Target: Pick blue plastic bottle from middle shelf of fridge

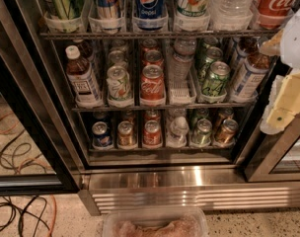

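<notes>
The blue plastic bottle [83, 76] stands upright at the far left of the middle shelf [160, 106] of the fridge [51, 112]. It has a white cap, a dark drink and a white-and-blue label. A similar bottle [248, 75] stands at the far right of the same shelf. My gripper [285, 100], white and pale yellow, is at the right edge of the view. It hangs in front of the right door frame, far to the right of the left bottle and touching nothing.
On the middle shelf stand a pale can [119, 84], a red Coca-Cola can [152, 84], a ribbed water bottle [181, 58] and green cans [215, 78]. Cans fill the shelves above and below. A stainless slatted base [189, 194], a clear plastic tub [155, 223] and floor cables [17, 142] lie below.
</notes>
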You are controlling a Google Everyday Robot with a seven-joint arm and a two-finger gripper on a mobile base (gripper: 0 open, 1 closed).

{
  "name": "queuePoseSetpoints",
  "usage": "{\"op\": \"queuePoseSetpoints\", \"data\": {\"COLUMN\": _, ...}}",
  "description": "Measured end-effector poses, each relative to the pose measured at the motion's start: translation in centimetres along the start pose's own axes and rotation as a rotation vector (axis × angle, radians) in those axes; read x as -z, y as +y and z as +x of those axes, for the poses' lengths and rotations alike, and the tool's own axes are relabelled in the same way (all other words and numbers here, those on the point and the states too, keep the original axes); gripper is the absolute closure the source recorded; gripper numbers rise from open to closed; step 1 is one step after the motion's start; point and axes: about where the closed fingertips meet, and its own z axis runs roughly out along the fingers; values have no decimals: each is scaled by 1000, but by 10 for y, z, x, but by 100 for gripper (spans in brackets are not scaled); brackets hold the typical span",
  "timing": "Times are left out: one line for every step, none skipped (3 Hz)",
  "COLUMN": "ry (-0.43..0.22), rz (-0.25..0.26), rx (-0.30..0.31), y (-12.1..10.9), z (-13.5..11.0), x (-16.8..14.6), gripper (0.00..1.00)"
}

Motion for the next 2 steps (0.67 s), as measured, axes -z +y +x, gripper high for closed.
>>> {"op": "queuePoseSetpoints", "data": {"ry": -2, "rz": 4, "rx": -1, "y": 0, "z": -1, "x": 0, "gripper": 0}}
{"op": "queuePoseSetpoints", "data": {"ry": -73, "rz": 45, "rx": -33, "y": 1, "z": -5, "x": 1, "gripper": 0}}
